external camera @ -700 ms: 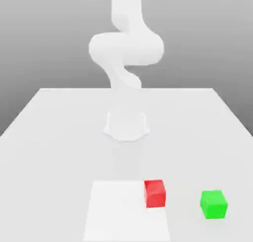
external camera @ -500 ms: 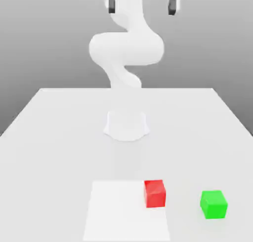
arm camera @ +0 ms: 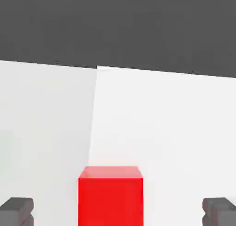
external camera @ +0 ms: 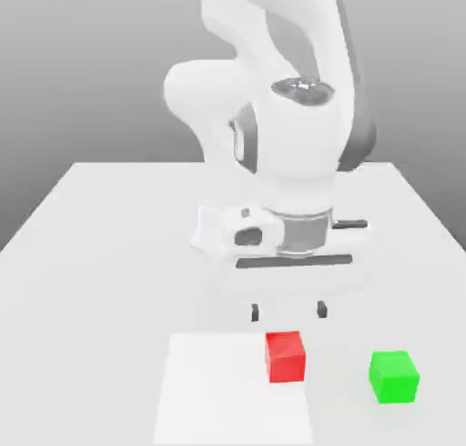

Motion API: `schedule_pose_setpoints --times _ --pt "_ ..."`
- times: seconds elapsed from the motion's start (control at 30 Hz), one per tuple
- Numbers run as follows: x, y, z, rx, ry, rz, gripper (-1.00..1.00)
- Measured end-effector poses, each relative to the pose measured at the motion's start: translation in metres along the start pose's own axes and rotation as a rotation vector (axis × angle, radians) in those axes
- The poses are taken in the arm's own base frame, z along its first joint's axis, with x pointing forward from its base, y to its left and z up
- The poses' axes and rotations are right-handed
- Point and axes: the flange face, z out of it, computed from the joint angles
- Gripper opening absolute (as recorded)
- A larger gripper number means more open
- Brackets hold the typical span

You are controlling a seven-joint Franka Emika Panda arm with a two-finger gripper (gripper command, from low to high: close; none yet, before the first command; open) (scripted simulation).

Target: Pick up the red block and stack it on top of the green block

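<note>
The red block (external camera: 286, 356) rests on the table at the right edge of a white square patch (external camera: 218, 390). Apart from it, toward the exterior view's right, the green block (external camera: 393, 376) stands on the table. My gripper (external camera: 288, 311) hangs open just above and behind the red block, its two dark fingertips (external camera: 256, 313) spread wider than the cube. In the hand view the red block (arm camera: 110, 195) lies between the two grey fingertips (arm camera: 17, 211), with nothing held.
The white arm and its hand (external camera: 296, 162) rise over the middle of the grey table (external camera: 109, 244). The round arm base (external camera: 214, 230) sits behind the hand.
The hand has dropped from the top of the exterior view down to just above the red block, fingers still spread. Both blocks stayed in place.
</note>
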Motion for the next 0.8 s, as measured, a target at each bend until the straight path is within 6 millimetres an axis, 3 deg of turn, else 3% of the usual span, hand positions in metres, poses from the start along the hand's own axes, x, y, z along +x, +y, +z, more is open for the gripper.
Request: schedule_pose_setpoints --times 0.13,0.17,0.4,0.6,0.67,0.8 --pt "-0.002 0.002 0.041 -0.003 -0.006 0.002 0.0" --pt "-0.002 0.003 0.05 -0.004 -0.006 0.002 -1.0" --pt "-0.002 0.003 0.052 -0.004 -0.006 0.002 -1.0" --pt "-0.002 0.002 0.0 -0.005 -0.005 0.001 -1.0" --pt "-0.017 -0.025 -0.013 -0.006 -0.007 -0.076 -1.0" --pt "-0.065 -0.1 -0.035 -0.006 -0.008 -0.276 -1.0"
